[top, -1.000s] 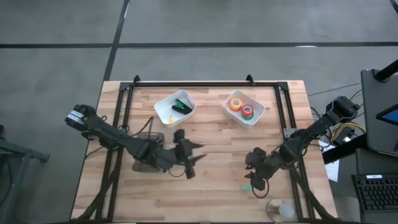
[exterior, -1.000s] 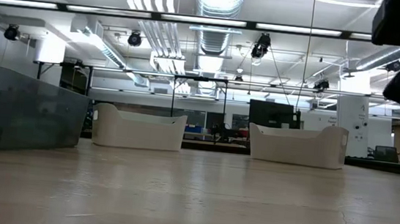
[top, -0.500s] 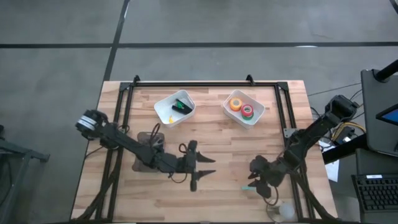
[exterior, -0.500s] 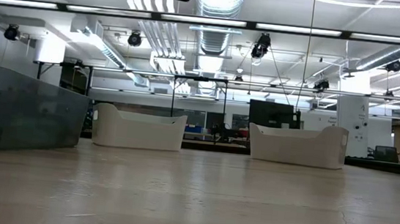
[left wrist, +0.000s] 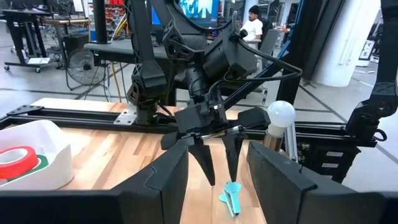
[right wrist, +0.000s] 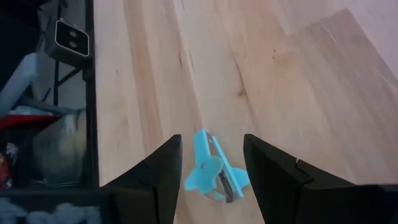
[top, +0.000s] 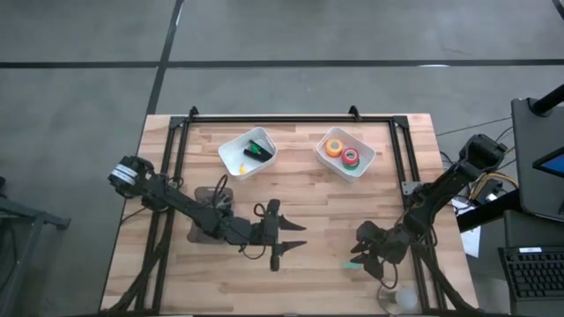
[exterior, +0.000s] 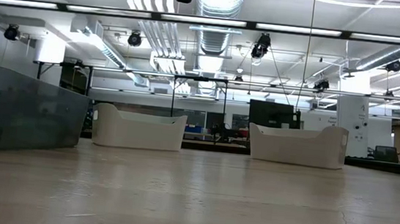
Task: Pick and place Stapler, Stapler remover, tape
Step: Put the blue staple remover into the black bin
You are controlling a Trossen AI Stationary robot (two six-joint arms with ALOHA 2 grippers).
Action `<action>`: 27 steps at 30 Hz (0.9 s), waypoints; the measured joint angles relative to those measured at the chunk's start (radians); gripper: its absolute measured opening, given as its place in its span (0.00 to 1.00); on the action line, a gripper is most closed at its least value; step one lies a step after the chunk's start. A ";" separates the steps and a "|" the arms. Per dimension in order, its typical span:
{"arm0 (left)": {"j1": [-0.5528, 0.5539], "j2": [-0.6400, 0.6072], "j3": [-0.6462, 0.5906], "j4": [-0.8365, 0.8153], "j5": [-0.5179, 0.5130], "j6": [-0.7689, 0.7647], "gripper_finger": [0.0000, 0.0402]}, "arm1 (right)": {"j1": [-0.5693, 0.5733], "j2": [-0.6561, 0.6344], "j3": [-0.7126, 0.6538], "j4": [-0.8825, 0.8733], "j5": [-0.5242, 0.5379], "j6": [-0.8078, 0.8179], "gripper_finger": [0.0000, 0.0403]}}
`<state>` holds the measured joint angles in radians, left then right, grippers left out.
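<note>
A cyan staple remover (right wrist: 210,168) lies flat on the wood near the table's near right corner (top: 353,263). My right gripper (right wrist: 211,142) hangs over it, open, one finger on each side without touching. My left gripper (top: 295,236) is open at mid-table, pointing toward the right arm. The black stapler (top: 257,150) lies in the left white bin (top: 231,158) with small green and yellow pieces. Orange tape (top: 334,147) and green and red rolls (top: 352,158) lie in the right white bin (top: 366,167). No yellow roll shows.
A black rail frame (top: 273,120) runs round the far part of the table. A white bulb-like object (top: 401,299) stands at the near right corner, close to the right arm. Bare wood lies between the two grippers and in front of the bins.
My left gripper has moved toward the table's right and a little toward its near edge, turning its fingers toward the right arm. My right gripper has shifted toward the near edge, coming over the cyan staple remover. In the last half second the left has kept almost still, while the right has moved slightly and is closing.
</note>
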<state>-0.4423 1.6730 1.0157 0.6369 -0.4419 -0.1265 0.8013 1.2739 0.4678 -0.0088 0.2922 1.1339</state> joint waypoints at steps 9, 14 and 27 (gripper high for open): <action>0.000 0.000 -0.002 0.000 0.000 -0.001 0.42 | 0.002 0.124 0.009 0.048 -0.028 0.011 0.38; 0.001 0.000 -0.002 0.000 0.000 -0.001 0.42 | 0.002 0.167 0.034 0.053 -0.036 -0.005 0.36; 0.002 -0.001 -0.002 0.000 0.000 -0.001 0.42 | 0.002 0.154 0.036 0.042 -0.039 -0.019 0.27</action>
<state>-0.4404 1.6722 1.0138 0.6366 -0.4419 -0.1272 0.8028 1.4281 0.5037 0.0333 0.2534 1.1149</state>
